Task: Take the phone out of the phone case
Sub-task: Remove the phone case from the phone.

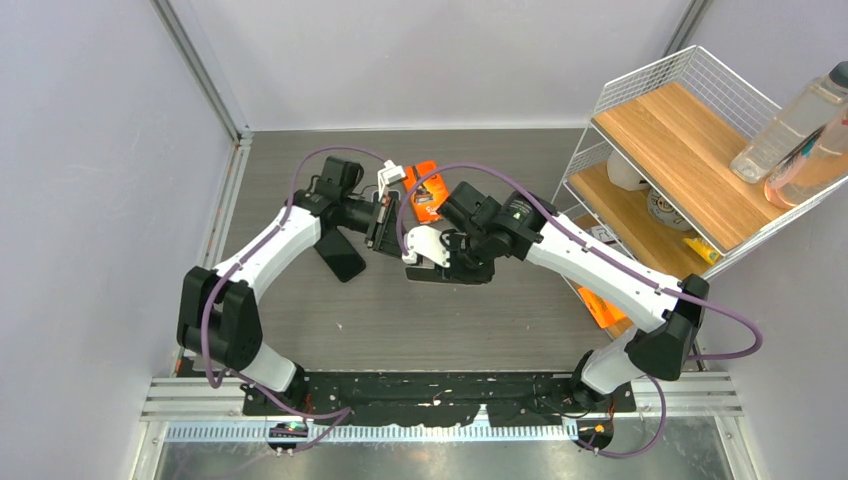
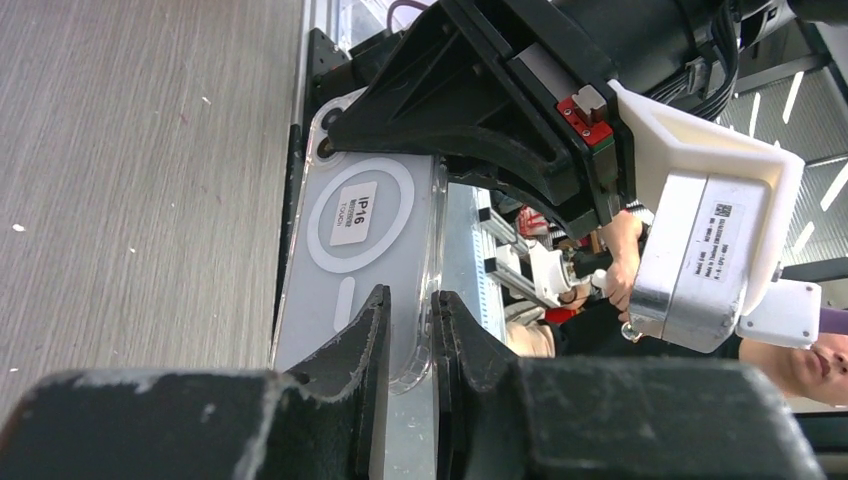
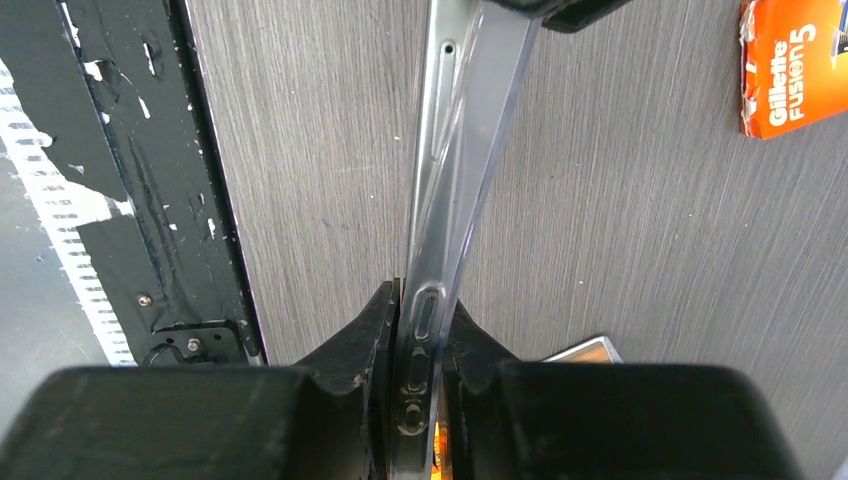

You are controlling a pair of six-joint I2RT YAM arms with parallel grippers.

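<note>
Risk: the clear case [image 2: 360, 230] is thin and slick, so any pull apart may slide its rim out of the left gripper [image 2: 408, 300]. The right gripper [image 3: 425, 300] seems to clamp case and phone [image 3: 440, 150] together, which could keep the phone seated or drop both onto the table [image 3: 620, 250]. Left fingers [image 2: 362, 340] are nearly closed, pinching the case rim. Right fingers [image 3: 372, 335] are nearly closed on the button edge. The case is held off the table at mid-table, between both arms.

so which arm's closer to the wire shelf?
Right. The right arm runs close beside the wire shelf; the left arm is on the far, left side of the table.
</note>
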